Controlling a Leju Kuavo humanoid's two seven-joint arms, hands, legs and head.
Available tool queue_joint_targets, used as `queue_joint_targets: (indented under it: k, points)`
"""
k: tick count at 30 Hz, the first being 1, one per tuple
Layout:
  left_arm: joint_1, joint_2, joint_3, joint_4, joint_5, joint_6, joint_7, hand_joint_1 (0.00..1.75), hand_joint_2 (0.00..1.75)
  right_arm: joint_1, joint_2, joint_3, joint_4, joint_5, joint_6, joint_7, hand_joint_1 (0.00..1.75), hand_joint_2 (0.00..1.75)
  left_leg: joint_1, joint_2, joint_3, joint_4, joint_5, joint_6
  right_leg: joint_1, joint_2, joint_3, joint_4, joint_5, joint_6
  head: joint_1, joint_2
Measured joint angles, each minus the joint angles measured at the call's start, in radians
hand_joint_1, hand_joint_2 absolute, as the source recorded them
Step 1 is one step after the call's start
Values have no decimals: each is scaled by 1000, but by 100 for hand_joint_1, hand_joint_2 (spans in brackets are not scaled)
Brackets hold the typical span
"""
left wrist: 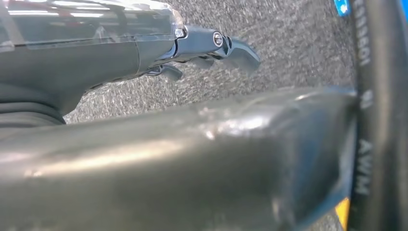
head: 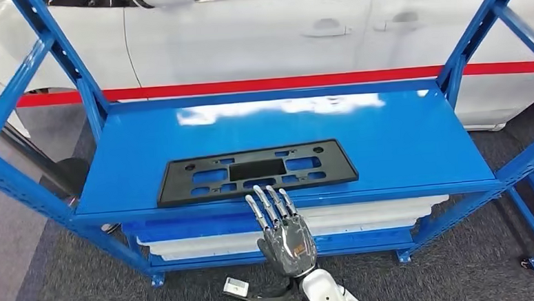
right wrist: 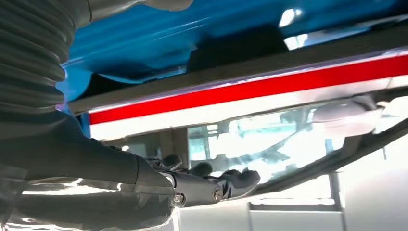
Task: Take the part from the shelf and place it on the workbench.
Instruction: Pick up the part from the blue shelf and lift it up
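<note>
Reaching up from the bottom edge of the head view, the right hand (head: 286, 236) is hovering just in front of the blue shelf (head: 402, 143), with its fingers (head: 270, 205) stretched out straight and slightly apart, gripping nothing. Their tips are sitting over the shelf's front lip, just short of the part (head: 255, 172), a flat black plate with rectangular cut-outs that is lying flat on the shelf's top level, near the front edge and left of centre. Below that level, white panels (head: 364, 214) are resting on a lower tier. Behind the shelf a white car (head: 258, 34) with a red barrier belt in front of it is standing close. A small white box (head: 235, 286) is mounted on a bracket at the arm's wrist.

From the left wrist, the left hand (left wrist: 202, 48) is hanging over speckled grey floor; its dark fingers (left wrist: 235, 48) are showing only at the tips, and I cannot tell whether they are curled or spread. A black cable (left wrist: 380, 115) is running along one side.

From the right wrist, the right hand's dark fingers (right wrist: 231, 180) are pointing out loosely, closing on nothing, with the shelf's blue metal (right wrist: 192, 38) and the red barrier belt beyond them.
</note>
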Motion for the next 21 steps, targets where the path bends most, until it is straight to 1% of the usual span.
queue_joint_targets:
  k: [2,3,4,6,7,8,9,10,11,12,13,14,15,17,18,19,20,21]
  points:
    - [-2,1,-4,0,-2,0,0,0,0,-2,8,-12,-2,0,0,-4,0,175,2,2,2,5,-8,-10,-7,2,9,-12,3,-1,0,0]
    - [-3,2,-5,0,-3,0,0,0,0,-4,12,-17,-3,0,0,-5,0,175,2,3,-7,29,-24,-15,-11,2,16,-19,4,-3,0,0]
    - [-4,2,-6,0,-4,0,0,0,0,-6,17,-21,-4,0,0,-7,0,175,3,3,-26,73,-48,-19,-13,2,22,-24,5,-6,-1,0]
    - [-4,3,-7,0,-6,0,1,0,0,-8,22,-28,-3,0,0,-9,0,175,4,3,-93,203,-103,-27,-12,2,28,-25,0,-11,-1,0]
    - [-3,4,-7,0,-5,0,1,0,0,-8,22,-31,-3,0,0,-9,0,175,5,3,-122,253,-115,-30,-11,2,29,-24,-3,-12,-1,0]
    - [-2,4,-7,0,-5,0,2,0,0,-7,23,-33,-2,0,0,-9,0,175,5,3,-137,272,-108,-32,-11,3,32,-23,-6,-12,-1,0]
    - [-2,5,-7,0,-5,0,2,0,0,-7,23,-35,-2,0,0,-9,0,175,5,3,-133,251,-81,-33,-11,3,36,-22,-10,-11,-1,0]
    - [-2,5,-8,0,-5,0,2,0,0,-8,23,-36,-2,0,0,-9,0,175,5,3,-111,194,-40,-32,-11,4,42,-20,-15,-9,-1,0]
    - [-3,5,-8,0,-6,0,2,0,0,-8,24,-38,-2,1,0,-9,0,175,5,3,-81,125,-3,-30,-11,5,47,-18,-21,-6,-1,0]
    - [-4,5,-8,0,-6,0,2,0,0,-9,24,-39,-2,1,0,-9,0,175,4,3,-53,63,22,-26,-9,5,51,-15,-27,-2,-1,0]
    - [-5,6,-8,0,-6,0,2,0,0,-10,25,-40,-1,1,0,-10,0,175,2,3,-34,22,33,-21,-8,5,52,-13,-31,3,-1,0]
    - [-6,6,-8,0,-6,0,2,0,0,-11,26,-41,0,0,0,-12,0,175,0,2,-26,5,31,-16,-6,5,52,-12,-33,7,-1,0]
    - [-7,6,-9,0,-6,0,3,0,0,-12,28,-41,2,0,0,-14,0,175,-2,1,-25,1,28,-11,-5,5,51,-12,-33,11,-1,0]
    - [-8,6,-10,0,-7,0,3,0,0,-15,32,-45,8,-4,0,-17,0,175,3,1,-21,-6,30,1,-5,5,51,-9,-40,20,-1,0]
    - [-8,6,-10,0,-8,0,3,0,0,-18,33,-47,10,-6,0,-18,0,175,6,1,-18,-11,31,7,-5,5,43,10,-53,25,0,0]
    - [-10,6,-10,0,-8,0,3,0,0,-20,34,-50,13,-8,0,-18,0,175,9,2,-14,-15,31,13,-7,5,24,51,-74,30,0,0]
    - [-11,6,-11,0,-9,-1,3,0,0,-21,34,-54,16,-9,0,-18,0,175,9,2,-12,-16,30,17,-9,4,-7,110,-101,34,0,0]
    - [-11,6,-11,0,-10,-1,4,0,0,-22,34,-57,20,-10,0,-18,0,175,9,2,-12,-16,28,21,-12,4,-46,177,-127,37,0,0]
